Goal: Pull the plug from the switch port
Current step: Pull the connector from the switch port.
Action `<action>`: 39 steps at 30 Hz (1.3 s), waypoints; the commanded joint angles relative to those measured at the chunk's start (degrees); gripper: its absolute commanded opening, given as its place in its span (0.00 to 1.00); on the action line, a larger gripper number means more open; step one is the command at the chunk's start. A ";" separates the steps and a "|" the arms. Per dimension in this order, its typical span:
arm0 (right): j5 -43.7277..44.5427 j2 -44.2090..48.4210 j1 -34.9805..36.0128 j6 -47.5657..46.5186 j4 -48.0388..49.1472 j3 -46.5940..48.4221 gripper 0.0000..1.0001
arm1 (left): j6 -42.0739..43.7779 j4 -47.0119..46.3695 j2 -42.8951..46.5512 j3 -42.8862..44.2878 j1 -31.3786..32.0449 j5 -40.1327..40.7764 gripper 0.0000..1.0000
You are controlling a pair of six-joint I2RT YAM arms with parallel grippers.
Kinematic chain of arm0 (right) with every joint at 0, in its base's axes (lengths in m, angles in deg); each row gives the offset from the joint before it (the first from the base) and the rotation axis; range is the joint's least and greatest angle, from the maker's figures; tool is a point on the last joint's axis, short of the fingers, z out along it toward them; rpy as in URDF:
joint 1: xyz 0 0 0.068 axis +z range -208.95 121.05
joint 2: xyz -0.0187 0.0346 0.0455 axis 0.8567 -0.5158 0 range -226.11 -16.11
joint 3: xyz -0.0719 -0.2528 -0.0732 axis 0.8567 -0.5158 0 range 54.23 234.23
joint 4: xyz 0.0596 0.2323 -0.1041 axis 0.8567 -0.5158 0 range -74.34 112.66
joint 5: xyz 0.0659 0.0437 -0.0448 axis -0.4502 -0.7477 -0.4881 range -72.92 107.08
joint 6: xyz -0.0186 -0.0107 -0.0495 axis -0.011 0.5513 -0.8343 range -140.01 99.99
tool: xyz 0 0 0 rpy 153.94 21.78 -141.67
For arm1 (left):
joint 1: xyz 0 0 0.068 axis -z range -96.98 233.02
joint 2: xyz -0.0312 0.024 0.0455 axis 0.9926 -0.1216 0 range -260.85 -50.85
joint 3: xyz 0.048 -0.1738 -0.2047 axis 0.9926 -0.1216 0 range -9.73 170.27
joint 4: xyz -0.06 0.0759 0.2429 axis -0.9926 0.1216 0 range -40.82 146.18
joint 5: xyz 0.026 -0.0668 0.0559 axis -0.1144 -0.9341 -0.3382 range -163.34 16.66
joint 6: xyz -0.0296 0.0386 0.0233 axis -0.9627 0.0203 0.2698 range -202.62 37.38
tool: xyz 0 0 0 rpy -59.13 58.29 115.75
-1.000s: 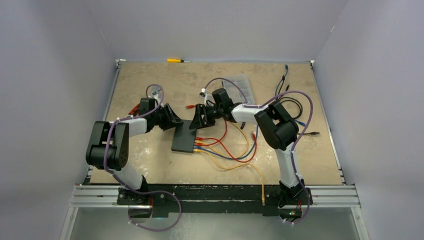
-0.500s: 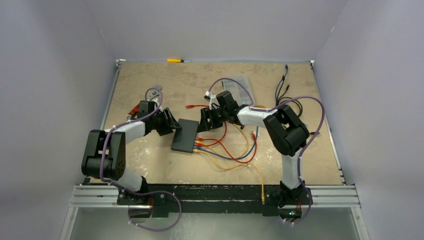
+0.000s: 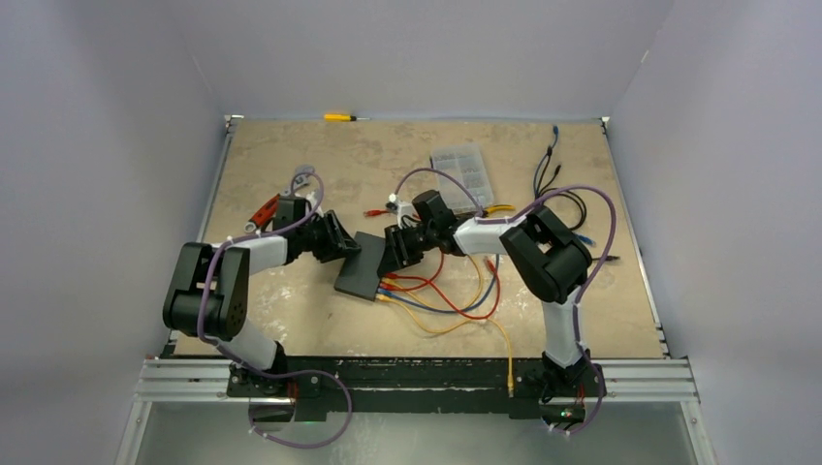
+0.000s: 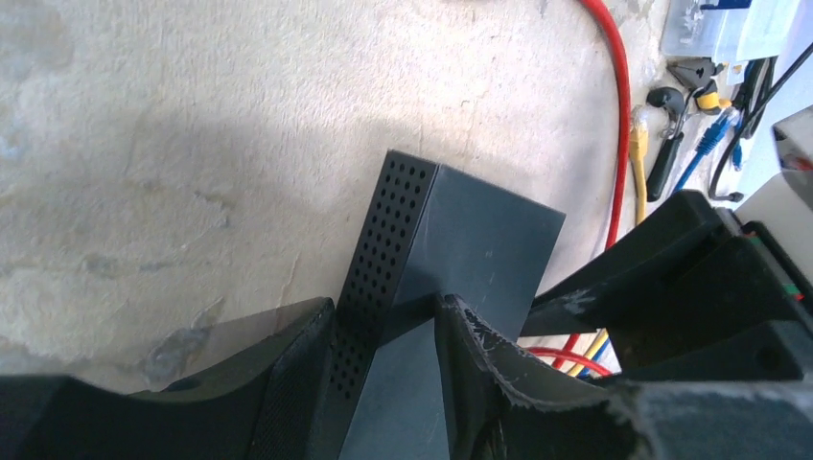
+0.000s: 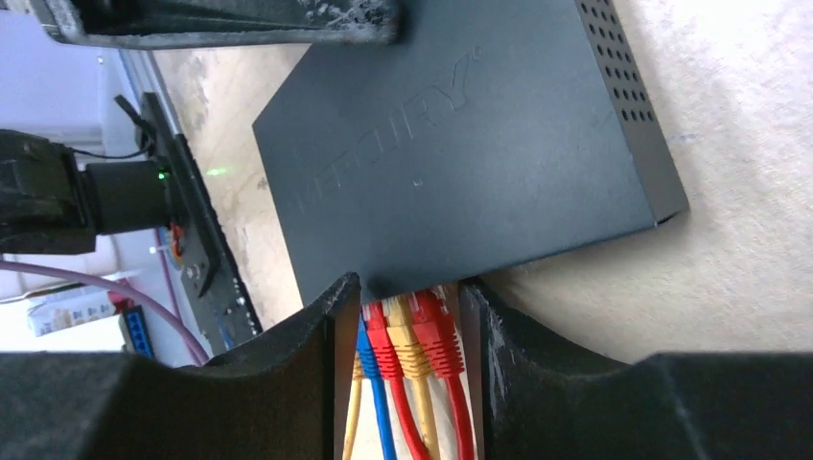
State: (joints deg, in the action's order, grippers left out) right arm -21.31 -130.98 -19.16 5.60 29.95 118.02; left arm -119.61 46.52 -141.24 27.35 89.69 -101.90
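The switch [image 3: 361,269] is a flat matte-black box lying mid-table, with several red, yellow and blue plugs [image 3: 388,284] in its right edge. My left gripper [image 3: 344,242] is at its far left corner. In the left wrist view my left gripper [image 4: 388,311] is part open across the switch [image 4: 479,240], one finger at the perforated side and one on the top face. My right gripper [image 3: 395,254] is at the port edge. In the right wrist view my right gripper [image 5: 410,287] is open, with its fingers on either side of the row of plugs [image 5: 412,331] at the switch [image 5: 460,144].
A clear organiser box [image 3: 463,172] and black cables [image 3: 557,189] lie at the back right. A yellow screwdriver [image 3: 339,117] lies at the far edge and a red-handled tool [image 3: 264,210] at the left. Coloured cables [image 3: 456,305] loop over the table towards the near edge.
My left gripper has moved a little at the switch's far corner. My right gripper has moved nearer and down to the port edge, over the plugs. The switch has turned slightly.
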 commanded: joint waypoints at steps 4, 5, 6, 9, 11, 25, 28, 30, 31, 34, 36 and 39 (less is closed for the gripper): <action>0.20 -4.18 0.44 0.96 0.45 5.20 0.46 | 0.35 2.47 -2.99 2.65 1.03 1.88 0.43; 0.37 -4.50 0.52 0.83 0.14 5.80 0.47 | 0.61 3.49 -2.58 2.69 1.05 2.56 0.44; 0.53 -4.63 0.44 0.66 -0.42 6.30 0.47 | 0.78 4.92 -2.14 2.59 1.02 3.20 0.45; 1.67 -3.47 0.41 0.59 -1.50 6.04 0.53 | 1.32 7.20 0.06 1.99 1.03 5.27 0.48; 2.81 -2.25 0.27 0.08 -2.38 5.32 0.55 | 1.96 8.80 2.06 1.20 1.02 7.18 0.50; -2.78 2.61 -3.59 -1.01 -0.85 -5.30 0.50 | 2.09 9.62 7.87 -5.06 1.00 5.82 0.52; -4.43 2.53 -4.00 -0.76 0.17 -6.20 0.47 | 1.91 8.61 6.94 -5.50 1.04 5.10 0.50; -4.90 1.86 -4.02 -0.73 0.86 -6.07 0.46 | 1.82 8.25 6.60 -5.68 1.00 5.10 0.49; -5.05 1.39 -4.02 -0.73 1.02 -5.86 0.46 | 1.82 8.13 6.48 -5.66 0.98 5.09 0.48; -5.28 -0.31 -4.02 -0.14 1.88 -4.88 0.45 | 1.76 7.89 6.29 -5.66 1.00 5.07 0.47; -6.20 -1.62 -3.89 0.76 3.42 -4.24 0.45 | 1.91 7.84 6.16 -5.70 0.97 5.15 0.46; -7.82 -3.53 -3.80 1.78 4.65 -3.09 0.43 | 1.95 7.72 5.86 -5.77 1.00 5.11 0.44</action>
State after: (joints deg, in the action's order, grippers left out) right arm -29.00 -130.98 -23.13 7.09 33.71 113.69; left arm -118.54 52.86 -133.46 23.35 90.52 -97.18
